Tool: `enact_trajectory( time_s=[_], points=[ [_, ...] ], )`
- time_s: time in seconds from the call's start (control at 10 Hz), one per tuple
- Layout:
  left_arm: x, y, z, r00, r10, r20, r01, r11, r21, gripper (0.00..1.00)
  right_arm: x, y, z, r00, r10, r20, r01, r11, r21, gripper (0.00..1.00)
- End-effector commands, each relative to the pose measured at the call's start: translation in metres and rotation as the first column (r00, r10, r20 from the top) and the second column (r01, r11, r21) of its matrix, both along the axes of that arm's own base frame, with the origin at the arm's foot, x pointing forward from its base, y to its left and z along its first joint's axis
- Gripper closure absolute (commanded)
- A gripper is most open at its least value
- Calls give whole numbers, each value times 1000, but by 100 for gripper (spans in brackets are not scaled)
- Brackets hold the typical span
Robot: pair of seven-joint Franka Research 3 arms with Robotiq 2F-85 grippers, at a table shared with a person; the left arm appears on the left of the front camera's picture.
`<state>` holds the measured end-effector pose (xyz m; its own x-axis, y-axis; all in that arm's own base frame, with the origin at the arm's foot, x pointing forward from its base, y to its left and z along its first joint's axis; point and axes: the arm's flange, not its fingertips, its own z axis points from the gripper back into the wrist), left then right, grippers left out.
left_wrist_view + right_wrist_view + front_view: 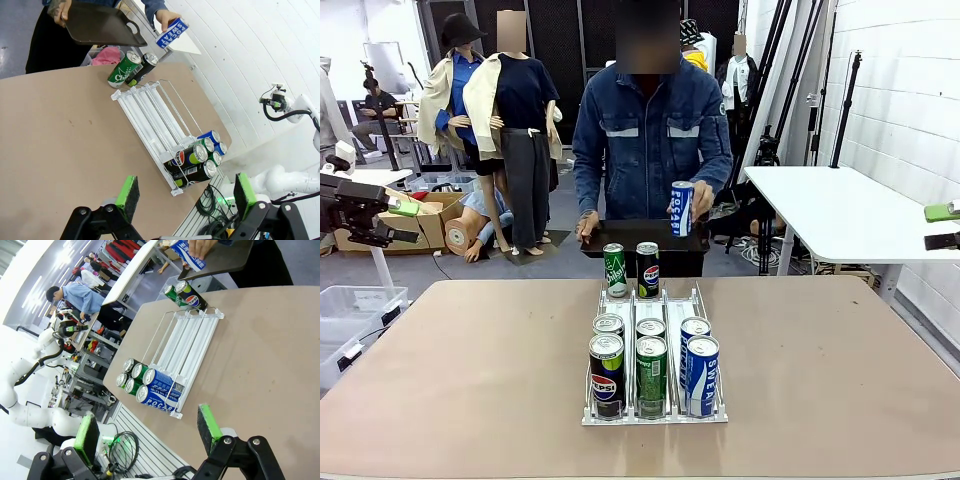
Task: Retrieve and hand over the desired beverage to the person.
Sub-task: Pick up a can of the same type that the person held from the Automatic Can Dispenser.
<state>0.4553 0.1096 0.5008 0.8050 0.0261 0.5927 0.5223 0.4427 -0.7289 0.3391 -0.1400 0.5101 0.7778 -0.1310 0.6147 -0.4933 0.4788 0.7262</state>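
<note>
The person (650,130) in a blue denim jacket stands at the far side. One hand holds a black tray (620,238); the other holds a blue and white can (682,208) upright over it, also seen as the tilted can (171,33) and the can (189,252). On the table a clear rack (655,300) carries several cans at its near end: a Pepsi can (606,365), a green can (651,368) and a blue can (701,368) in front. My left gripper (186,192) and right gripper (147,430) hang open and empty, off to either side of the table.
A green can (615,270) and a dark Pepsi can (647,268) stand at the rack's far end. Brown tabletop (470,370) lies bare on both sides of the rack. A white table (840,210) stands at the back right, with boxes and clutter at the back left.
</note>
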Motion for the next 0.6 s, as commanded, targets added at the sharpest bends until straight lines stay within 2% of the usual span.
enact_trajectory(
  time_s=[0.0,0.5],
  points=[
    [0,1,0,1000,2,-2,-2,1000,-5,0,0,0,-1,1000,8,7,-8,1000,11,0],
    [0,1,0,1000,2,-2,-2,1000,-5,0,0,0,-1,1000,8,7,-8,1000,11,0]
  ],
)
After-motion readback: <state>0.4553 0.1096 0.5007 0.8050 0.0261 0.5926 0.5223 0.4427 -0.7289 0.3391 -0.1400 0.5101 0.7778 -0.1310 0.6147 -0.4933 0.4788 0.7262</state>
